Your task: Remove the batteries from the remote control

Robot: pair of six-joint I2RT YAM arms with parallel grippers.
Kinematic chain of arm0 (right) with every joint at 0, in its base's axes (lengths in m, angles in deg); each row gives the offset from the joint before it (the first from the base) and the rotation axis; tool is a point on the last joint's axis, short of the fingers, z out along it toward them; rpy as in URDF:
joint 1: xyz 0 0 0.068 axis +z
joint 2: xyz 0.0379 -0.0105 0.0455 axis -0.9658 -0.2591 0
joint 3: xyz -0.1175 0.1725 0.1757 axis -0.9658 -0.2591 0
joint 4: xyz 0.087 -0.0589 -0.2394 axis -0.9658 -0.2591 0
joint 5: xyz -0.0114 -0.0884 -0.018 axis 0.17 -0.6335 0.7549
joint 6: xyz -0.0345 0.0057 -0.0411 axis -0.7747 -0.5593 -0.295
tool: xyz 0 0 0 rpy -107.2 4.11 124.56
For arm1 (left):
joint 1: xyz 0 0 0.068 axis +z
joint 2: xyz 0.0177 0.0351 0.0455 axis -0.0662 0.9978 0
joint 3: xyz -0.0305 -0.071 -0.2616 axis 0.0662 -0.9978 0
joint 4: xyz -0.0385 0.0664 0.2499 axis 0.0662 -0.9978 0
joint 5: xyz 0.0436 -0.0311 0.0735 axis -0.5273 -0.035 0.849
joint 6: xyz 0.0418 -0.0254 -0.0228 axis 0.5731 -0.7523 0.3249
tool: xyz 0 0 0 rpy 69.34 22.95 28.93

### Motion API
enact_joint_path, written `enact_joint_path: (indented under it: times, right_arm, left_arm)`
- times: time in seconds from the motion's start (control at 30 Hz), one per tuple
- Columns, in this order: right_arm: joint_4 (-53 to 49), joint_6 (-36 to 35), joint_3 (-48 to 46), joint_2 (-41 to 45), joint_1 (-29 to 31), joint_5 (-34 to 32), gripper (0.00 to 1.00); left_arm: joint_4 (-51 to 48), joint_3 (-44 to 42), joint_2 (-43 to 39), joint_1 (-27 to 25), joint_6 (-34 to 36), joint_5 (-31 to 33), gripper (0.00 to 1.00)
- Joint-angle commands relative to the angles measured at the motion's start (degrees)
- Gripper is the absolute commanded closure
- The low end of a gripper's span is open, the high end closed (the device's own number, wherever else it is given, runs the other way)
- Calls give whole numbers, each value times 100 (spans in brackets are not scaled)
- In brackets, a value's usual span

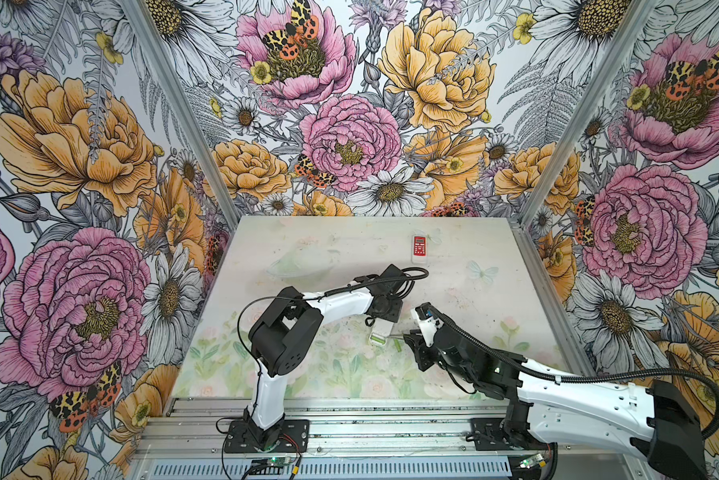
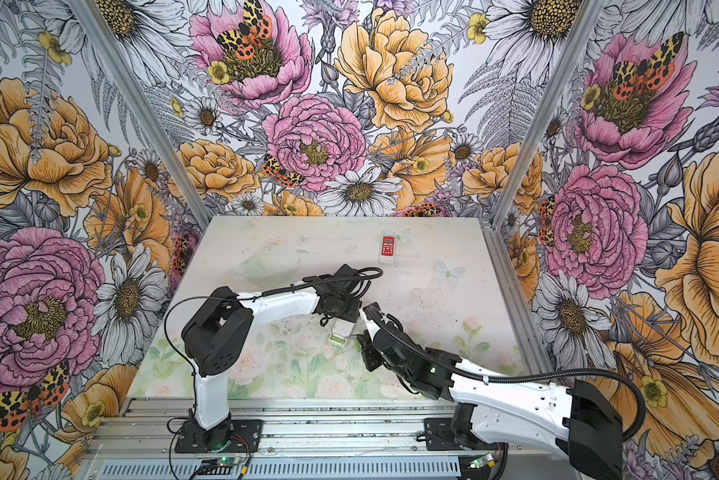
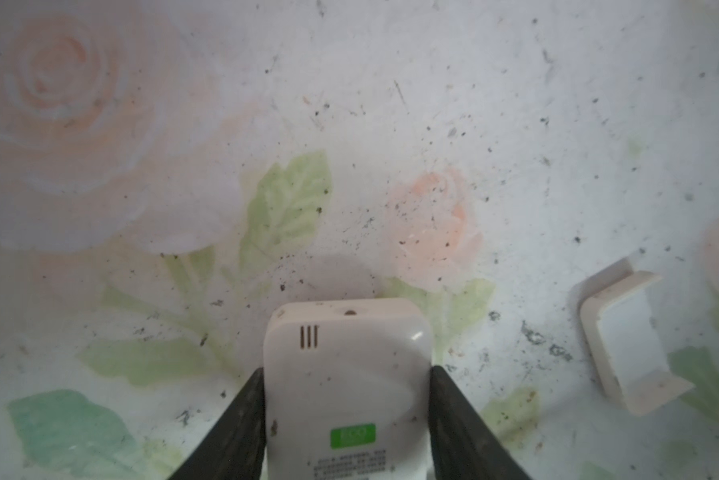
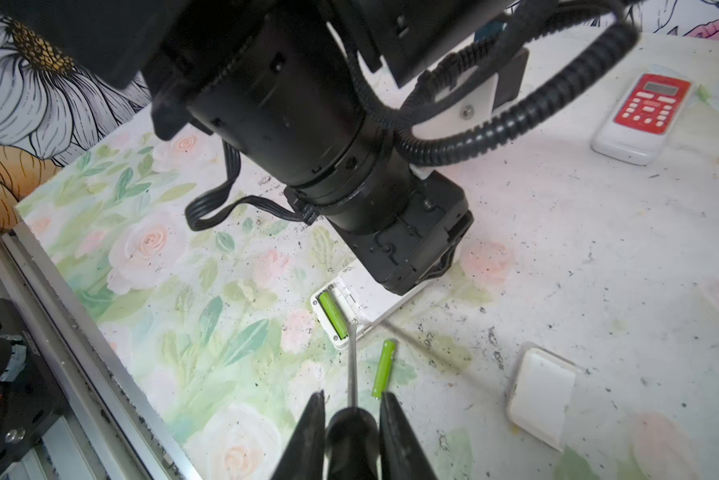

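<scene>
You're mid-unload, I judge: left jaws clamp the white remote, right jaws grip the screwdriver, tip at the open bay. The seated green battery sits inside (the loose green battery lies at the remote's four o'clock). Next: pry its end up.
</scene>
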Motion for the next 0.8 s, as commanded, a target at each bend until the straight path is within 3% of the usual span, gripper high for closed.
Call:
enact_joint_path:
  times: [0.0, 0.5, 0.77]
  right_arm:
    - [-29, -177, 249, -146, -51, 103, 100]
    - [788, -67, 74, -485, -65, 428, 100]
    - [692, -73, 92, -620, -67, 389, 100]
  left_arm:
    - [-102, 74, 30, -10, 95, 379, 100]
    - [-50, 54, 39, -59, -17, 263, 100]
    - [-31, 28, 22, -80, -16, 240, 100]
